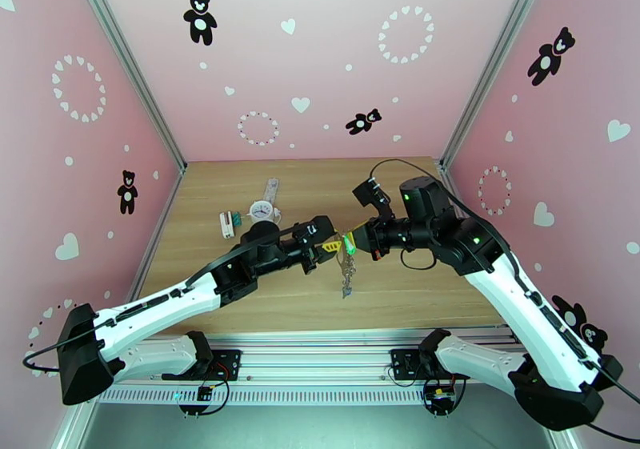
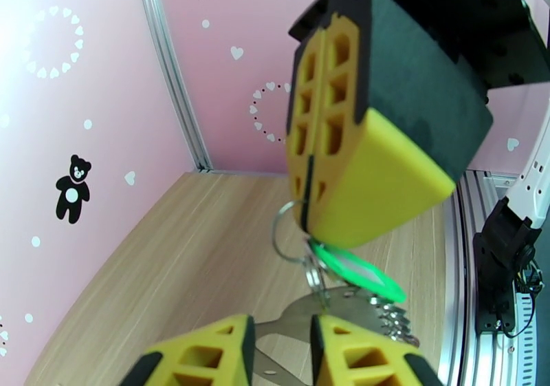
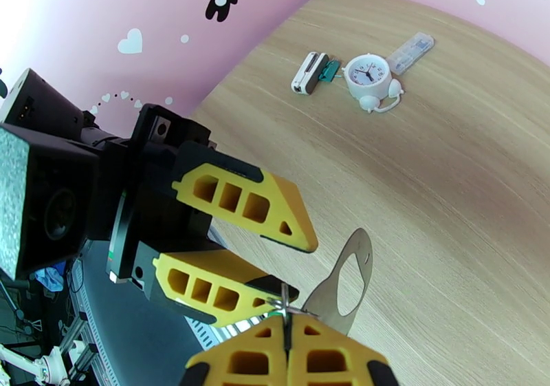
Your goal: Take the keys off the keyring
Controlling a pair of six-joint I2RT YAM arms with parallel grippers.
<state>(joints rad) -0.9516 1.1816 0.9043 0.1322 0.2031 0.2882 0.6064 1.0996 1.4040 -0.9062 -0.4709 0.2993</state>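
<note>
The wooden surface (image 1: 416, 298) bears nothing of the job itself. Both arms meet above its middle, and the bunch hangs in the air, where each piece can swing clear of the others. We judge that is why the work is done aloft and not flat on the wood.

The right hand (image 2: 308, 219) is fully closed, its yellow pads pinching the thin wire at the top of the keyring (image 1: 346, 273). It serves as the anchor, steadying the loop so the other hand has something to pull against. The left hand (image 3: 301, 267) faces it from just beside, jaws partly apart and clamping nothing. A flat metal tag (image 2: 295, 320) lies in or just past the gap between its fingers, and we cannot tell whether it touches them.

Well apart, toward the back of the surface, sit a small white clock (image 3: 366, 74), a white-and-green block (image 3: 309, 72) and a clear stick (image 3: 410, 48), out of reach of the swinging bunch.

The keyring hangs from the right hand's pinch, its silvery chain trailing straight down. A green-headed key (image 1: 349, 244) sits just below that pinch, between the two hands, apparently threaded on. The blue one we cannot pick out. By our reading no key is off yet, and the left hand stands open to take hold of one.
</note>
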